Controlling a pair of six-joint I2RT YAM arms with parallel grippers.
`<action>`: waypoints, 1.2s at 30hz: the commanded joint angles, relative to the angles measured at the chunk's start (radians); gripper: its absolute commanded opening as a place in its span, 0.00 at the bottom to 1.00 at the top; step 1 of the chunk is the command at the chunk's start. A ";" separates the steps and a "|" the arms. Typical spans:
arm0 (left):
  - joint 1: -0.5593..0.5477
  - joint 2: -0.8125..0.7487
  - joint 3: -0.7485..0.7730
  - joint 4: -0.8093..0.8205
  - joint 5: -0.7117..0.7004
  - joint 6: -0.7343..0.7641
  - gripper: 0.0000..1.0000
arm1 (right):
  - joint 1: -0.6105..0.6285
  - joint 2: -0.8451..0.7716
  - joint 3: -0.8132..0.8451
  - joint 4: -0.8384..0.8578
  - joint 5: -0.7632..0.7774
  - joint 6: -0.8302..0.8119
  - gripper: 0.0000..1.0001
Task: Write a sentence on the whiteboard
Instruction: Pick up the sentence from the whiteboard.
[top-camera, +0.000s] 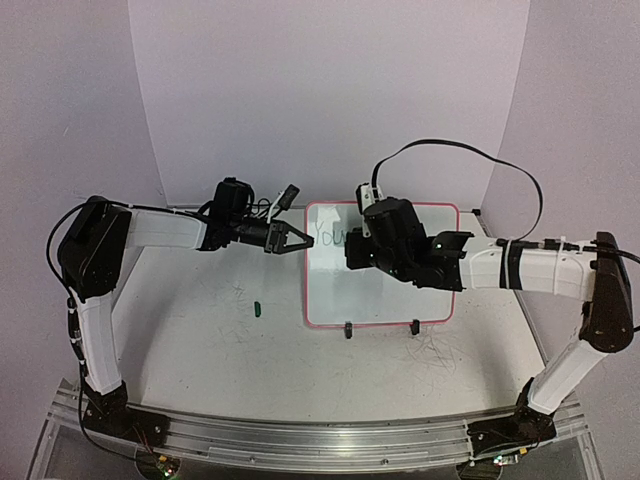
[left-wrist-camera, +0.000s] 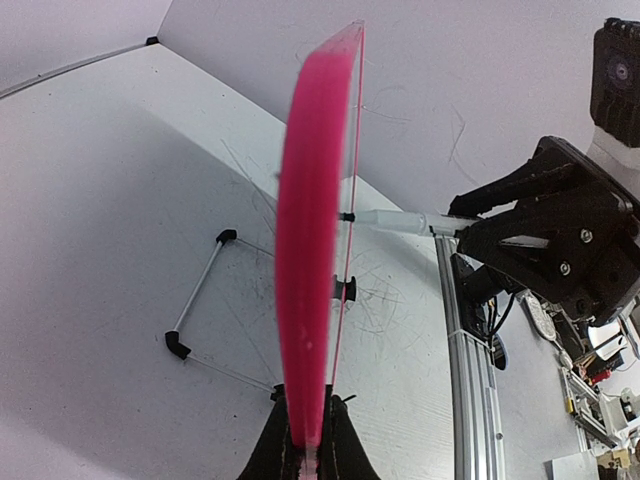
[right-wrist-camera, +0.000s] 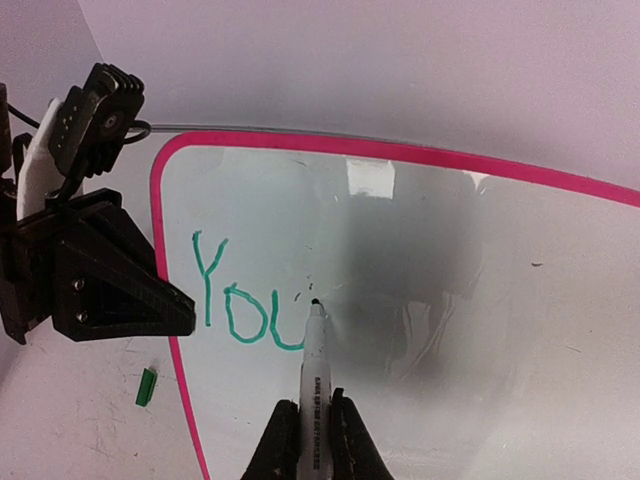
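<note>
The whiteboard (top-camera: 385, 300) stood propped on its feet at the middle of the desk (top-camera: 200, 330), with the left end effector (left-wrist-camera: 306, 452) clenched on the pink frame at its left edge to steady it. The right end effector (right-wrist-camera: 313, 432) grasped a marker (right-wrist-camera: 314, 365), whose tip touched the board just right of the "u". Of the sentence (right-wrist-camera: 208, 300), only 3 green letters, "You", showed near the top-left corner, so the writing looked to be in its 1st word. The next move would likely call for small strokes to the right of the "u", light pressure, and a firm hold on the frame. A green cap (top-camera: 257, 309) lay on the desk left of the board.
</note>
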 joint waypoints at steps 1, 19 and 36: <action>-0.023 -0.033 -0.003 0.005 0.001 0.029 0.00 | -0.021 0.015 0.030 0.010 0.026 -0.001 0.00; -0.023 -0.030 -0.001 0.005 -0.002 0.028 0.00 | -0.009 -0.008 -0.065 0.010 -0.017 0.057 0.00; -0.023 -0.030 -0.003 0.006 -0.001 0.028 0.00 | -0.006 -0.059 -0.092 0.004 -0.014 0.068 0.00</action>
